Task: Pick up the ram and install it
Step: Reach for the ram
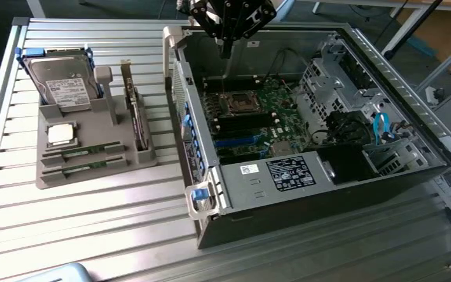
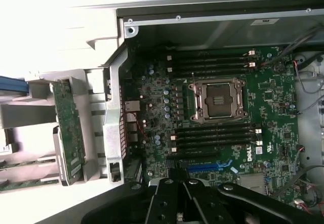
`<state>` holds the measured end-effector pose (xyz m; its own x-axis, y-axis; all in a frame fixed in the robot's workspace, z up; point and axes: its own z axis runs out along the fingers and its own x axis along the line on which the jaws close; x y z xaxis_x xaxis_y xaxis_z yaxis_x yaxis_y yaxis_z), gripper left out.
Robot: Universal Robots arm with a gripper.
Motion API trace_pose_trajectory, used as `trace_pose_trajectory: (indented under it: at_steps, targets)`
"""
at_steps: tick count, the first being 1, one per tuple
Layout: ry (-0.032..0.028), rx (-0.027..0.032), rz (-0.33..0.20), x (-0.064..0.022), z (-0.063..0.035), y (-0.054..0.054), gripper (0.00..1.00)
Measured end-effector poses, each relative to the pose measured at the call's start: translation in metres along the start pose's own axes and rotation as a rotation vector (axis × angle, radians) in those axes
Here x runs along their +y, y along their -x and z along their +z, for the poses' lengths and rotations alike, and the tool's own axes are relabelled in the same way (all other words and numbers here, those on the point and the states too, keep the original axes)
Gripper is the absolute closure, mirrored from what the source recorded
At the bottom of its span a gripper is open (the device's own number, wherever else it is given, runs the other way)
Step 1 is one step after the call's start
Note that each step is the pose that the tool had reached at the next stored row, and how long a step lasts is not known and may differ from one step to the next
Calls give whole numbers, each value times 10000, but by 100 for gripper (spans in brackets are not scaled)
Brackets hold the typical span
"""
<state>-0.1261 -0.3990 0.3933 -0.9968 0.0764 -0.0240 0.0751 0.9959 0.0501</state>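
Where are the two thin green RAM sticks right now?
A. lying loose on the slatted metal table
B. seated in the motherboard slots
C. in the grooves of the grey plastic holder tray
C: both thin green RAM sticks lie in the grey plastic holder tray, beside the open computer case.

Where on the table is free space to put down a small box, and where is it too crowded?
Bare slats of the table lie nearer the camera than the grey tray, reaching the computer case on the exterior view's right. The tray and the case interior, below the gripper, are crowded.
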Motion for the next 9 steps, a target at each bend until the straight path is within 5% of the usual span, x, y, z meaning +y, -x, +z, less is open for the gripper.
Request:
trace_pose_trajectory:
  at_steps: [9]
  targets:
    - [11, 1, 1, -9, -3, -114, 89]
